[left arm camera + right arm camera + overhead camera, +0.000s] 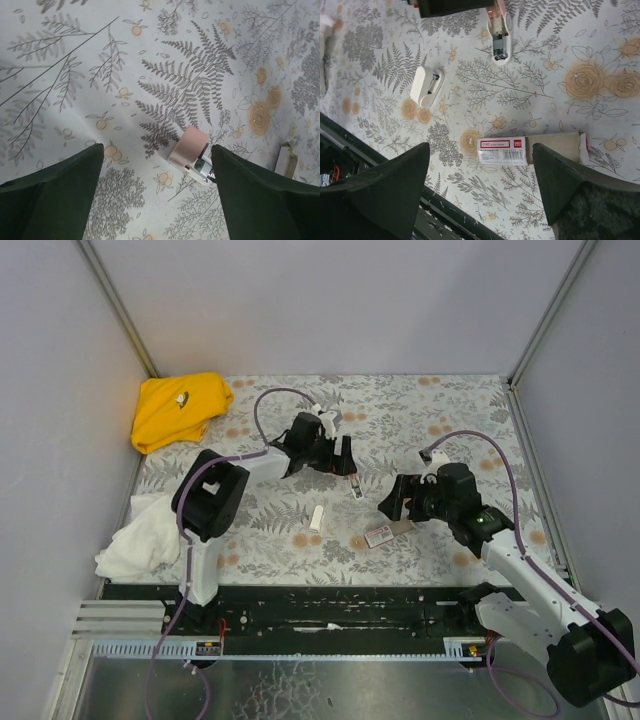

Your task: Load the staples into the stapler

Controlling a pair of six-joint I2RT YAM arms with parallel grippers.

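The stapler is a tiny pink-and-white thing lying on the floral tablecloth. In the left wrist view the stapler lies just inside the right finger, its metal part showing. My left gripper hovers over it, open and empty; from above the left gripper sits just behind it. The staples' box, red-and-white labelled, lies with its beige tray slid out. My right gripper hangs open above the box. No loose strip of staples shows. The stapler appears again at the top of the right wrist view.
A small white piece with a dark metal part lies left of the box, seen closer as the white piece. A yellow cloth is at the back left, a white cloth at the front left. The black front rail borders the table.
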